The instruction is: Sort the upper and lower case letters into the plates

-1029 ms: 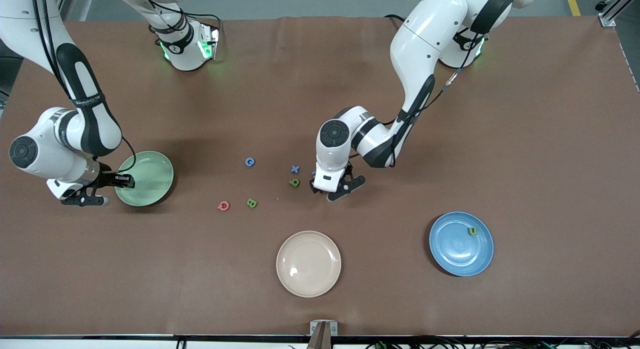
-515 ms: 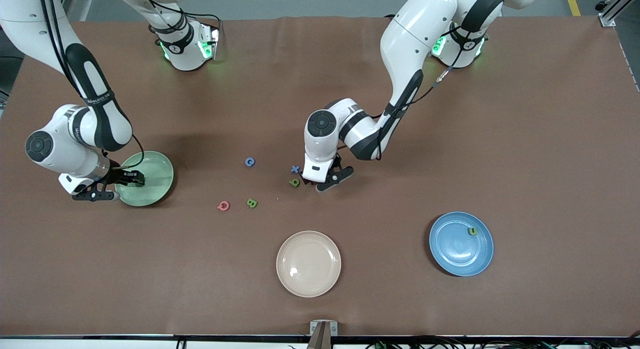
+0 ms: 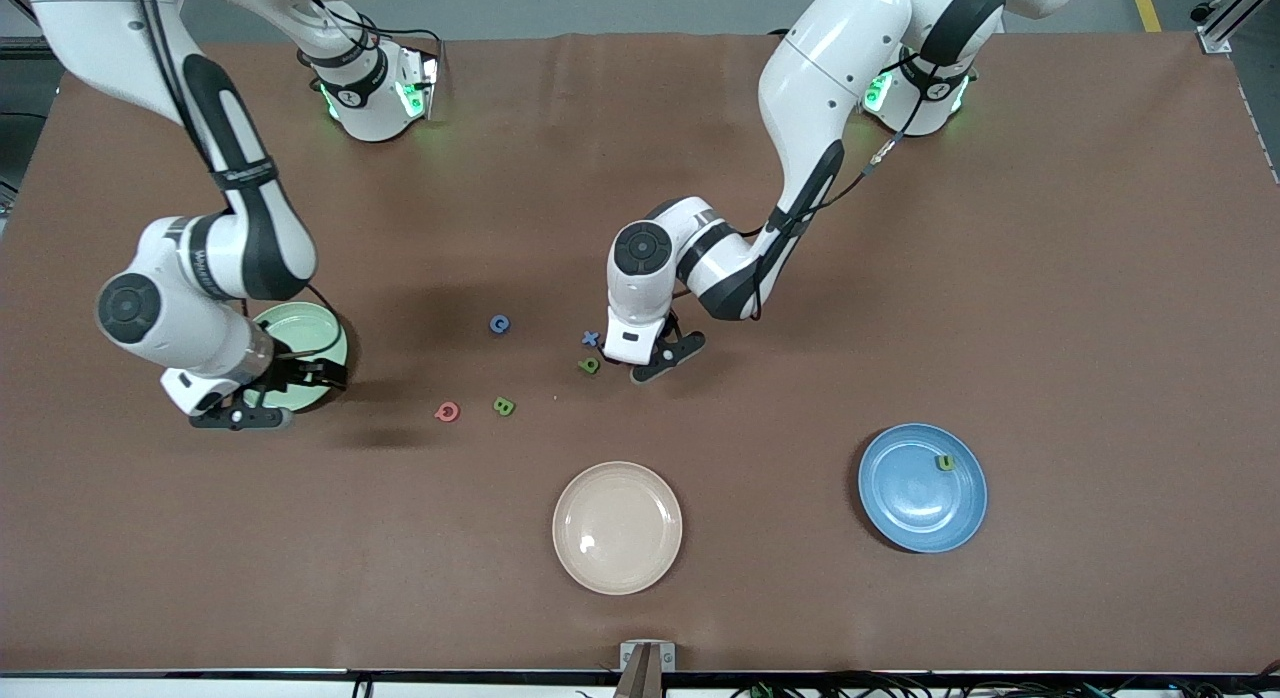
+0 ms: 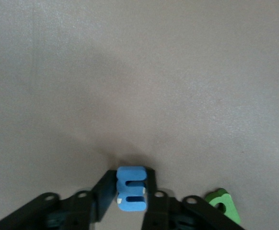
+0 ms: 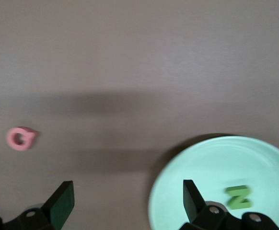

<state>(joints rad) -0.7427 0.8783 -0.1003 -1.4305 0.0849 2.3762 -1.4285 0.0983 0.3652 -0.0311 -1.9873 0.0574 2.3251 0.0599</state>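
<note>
Your left tool (image 4: 131,206) is down on the worktop (image 3: 1000,278), clamped on the blue m (image 4: 131,189), which lies flat between the two fingers, so your first risk is the lift: the piece is tiny and pinched near the fingertips, and a quick rise or a twist of the wrist could let it pivot out and drop. The green p (image 3: 589,365) and the blue x (image 3: 591,338) lie just beside that tool, so a sideways drift before you clear the worktop may knock them about. The m belongs with the small green n (image 3: 944,462) in the blue plate (image 3: 905,518) toward the left arm's end; the cream plate (image 3: 617,558) lies between and is the wrong place to release. Your right tool (image 5: 125,203) hangs with its fingers spread apart and empty over the rim of the mint plate (image 5: 202,163), where the green N (image 5: 238,196) already lies. Moving it off low could catch that rim and shift the plate. The pink Q (image 3: 447,411), green B (image 3: 504,406) and blue C (image 3: 499,324) lie loose on the worktop between the two arms; if both reach there together, they could collide.
</note>
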